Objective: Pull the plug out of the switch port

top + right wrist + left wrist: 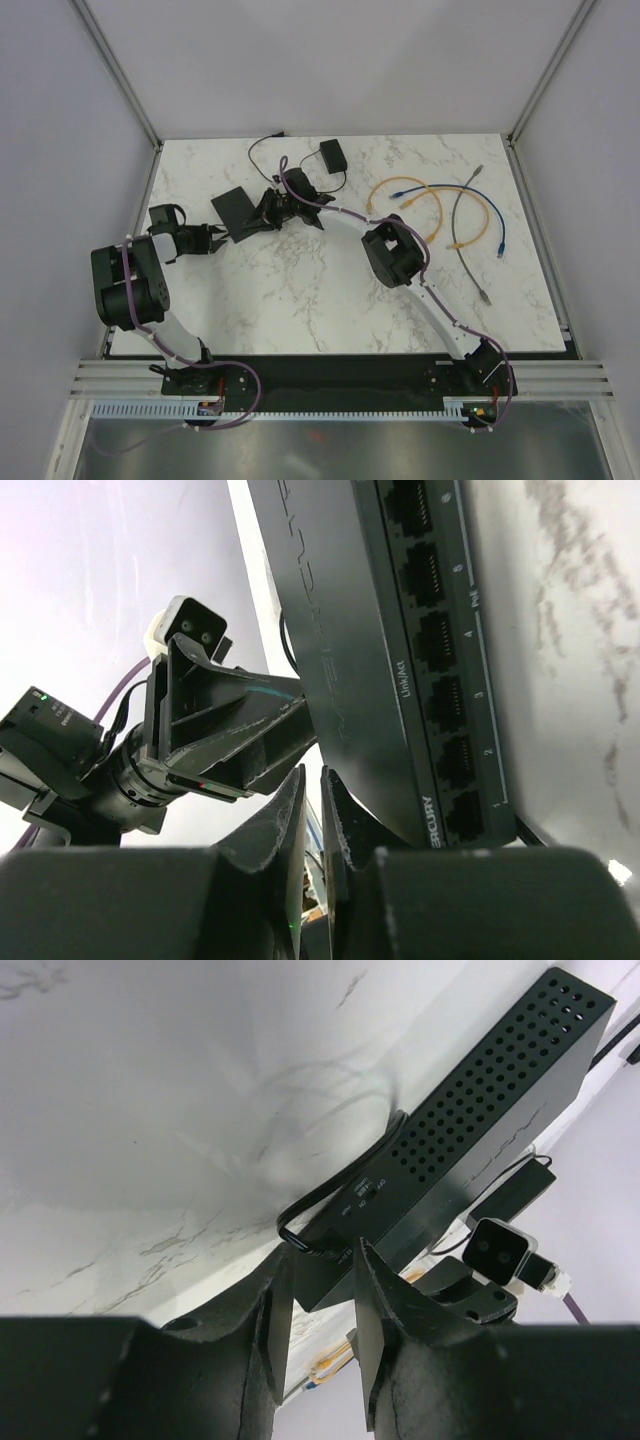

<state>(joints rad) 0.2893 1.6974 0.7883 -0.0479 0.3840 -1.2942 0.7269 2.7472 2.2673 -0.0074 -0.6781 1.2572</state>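
Top external: left gripper [220,237] closing on switch [234,206] at its 7 o'clock corner; right gripper [264,214] at 3 o'clock, fingers nearly closed, hold unclear.

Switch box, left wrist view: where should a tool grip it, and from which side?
Probably the near corner of the switch box, from the end by the black cord, pinching across its thin height: it is wide and flat, so only its thickness fits.

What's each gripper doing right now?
Left gripper: closing on the switch at its corner.
Right gripper: nearly shut, a slit left; whether it holds anything cannot be told.
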